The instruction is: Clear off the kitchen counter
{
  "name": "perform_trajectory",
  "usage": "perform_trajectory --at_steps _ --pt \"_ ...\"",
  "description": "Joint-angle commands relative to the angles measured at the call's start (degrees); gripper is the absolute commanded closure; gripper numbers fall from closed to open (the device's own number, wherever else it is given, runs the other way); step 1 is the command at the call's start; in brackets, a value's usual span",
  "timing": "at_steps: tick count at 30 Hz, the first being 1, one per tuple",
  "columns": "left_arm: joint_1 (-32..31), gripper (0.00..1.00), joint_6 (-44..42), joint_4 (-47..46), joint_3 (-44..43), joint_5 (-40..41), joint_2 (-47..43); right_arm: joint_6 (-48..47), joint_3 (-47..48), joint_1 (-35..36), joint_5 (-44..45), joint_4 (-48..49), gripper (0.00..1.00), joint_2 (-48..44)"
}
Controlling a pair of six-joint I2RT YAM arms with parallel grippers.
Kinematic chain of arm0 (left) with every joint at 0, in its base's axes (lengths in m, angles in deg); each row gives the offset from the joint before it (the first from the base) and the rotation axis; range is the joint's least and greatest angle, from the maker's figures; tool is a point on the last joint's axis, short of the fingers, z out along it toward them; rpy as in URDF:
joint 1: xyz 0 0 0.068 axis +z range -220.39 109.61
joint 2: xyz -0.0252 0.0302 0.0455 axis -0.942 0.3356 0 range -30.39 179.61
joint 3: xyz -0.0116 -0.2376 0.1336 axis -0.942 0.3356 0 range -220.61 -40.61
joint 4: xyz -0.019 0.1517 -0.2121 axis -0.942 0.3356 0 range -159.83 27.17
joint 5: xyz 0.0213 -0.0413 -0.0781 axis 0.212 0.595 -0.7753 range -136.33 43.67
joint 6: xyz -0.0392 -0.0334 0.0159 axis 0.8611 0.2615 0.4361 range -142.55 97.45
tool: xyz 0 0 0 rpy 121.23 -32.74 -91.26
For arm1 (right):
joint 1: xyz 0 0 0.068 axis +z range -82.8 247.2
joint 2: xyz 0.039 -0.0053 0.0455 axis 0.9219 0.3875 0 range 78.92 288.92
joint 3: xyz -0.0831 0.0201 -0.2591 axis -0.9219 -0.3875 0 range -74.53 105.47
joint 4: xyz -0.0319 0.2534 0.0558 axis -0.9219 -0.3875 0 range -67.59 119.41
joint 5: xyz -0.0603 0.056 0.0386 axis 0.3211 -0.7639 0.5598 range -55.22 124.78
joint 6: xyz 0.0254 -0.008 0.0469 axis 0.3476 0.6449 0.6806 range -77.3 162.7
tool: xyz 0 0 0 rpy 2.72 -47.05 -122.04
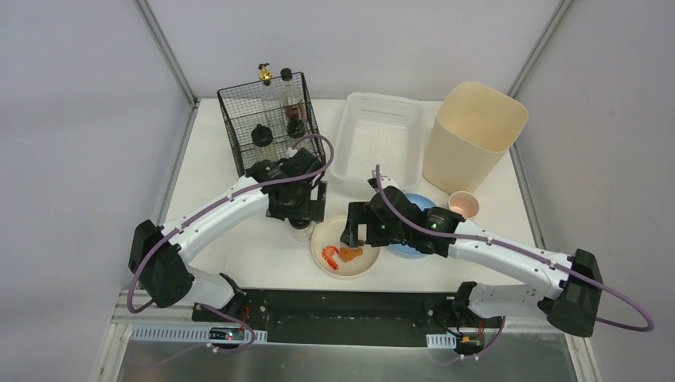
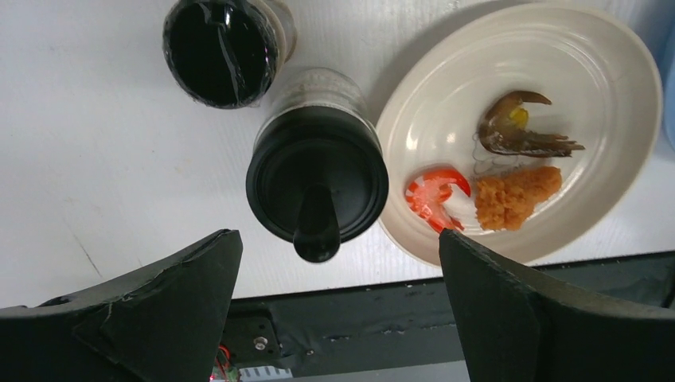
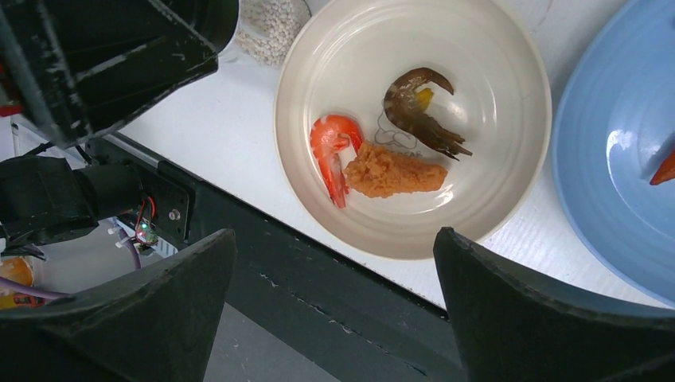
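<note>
I had the left end effector [image 2: 338, 247] spread wide above the black-capped bottle [image 2: 317, 179], presumably to straddle it; the right end effector [image 3: 334, 239] hung equally wide over the cream plate [image 3: 509, 87] (shrimp scraps [image 3: 330, 143] inside). The worktop [image 1: 275, 253] beneath carried both, near its front edge.

Plain pale grey walls [image 1: 72, 119] at left, top and right of frame. Aluminium posts [image 1: 165, 49] slanting in upper corners. White table [image 1: 263, 259] at centre. Black strip [image 1: 350, 306] along its lower edge, grey surface [image 1: 334, 362] at bottom. Even, soft light.
</note>
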Motion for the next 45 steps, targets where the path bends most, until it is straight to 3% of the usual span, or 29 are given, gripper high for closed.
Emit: perform_trajectory --at_steps 1,11,20,24,33,38,45 --pt "-1.1 0.01 1.4 -0.3 -1.0 5.0 2.8 1.3 -1.6 0.3 1.2 1.1 0.01 -2.6" --pt "-1.4 0.01 1.2 -0.3 -1.9 8.7 7.3 2.0 -3.9 0.3 1.0 1.6 0.01 -4.3" --pt "-1.4 0.15 0.8 -0.8 -1.5 8.5 8.7 2.4 -4.3 0.3 0.9 2.0 0.01 -4.0" --pt "-1.4 0.29 0.6 -0.9 -1.1 8.2 8.5 2.5 -4.1 0.3 0.7 2.1 0.01 -3.6" --pt "-1.4 0.79 0.2 -0.8 0.0 7.3 6.7 2.6 -3.6 0.4 0.4 1.8 0.01 -3.0" --pt "-1.4 1.0 -1.0 -0.3 -0.8 4.6 3.9 2.4 -3.2 0.4 0.5 1.6 0.01 -2.6" --pt "-1.3 1.0 -2.0 2.1 -4.2 0.6 0.6 2.0 -2.4 0.6 0.3 1.6 0.01 -1.6"
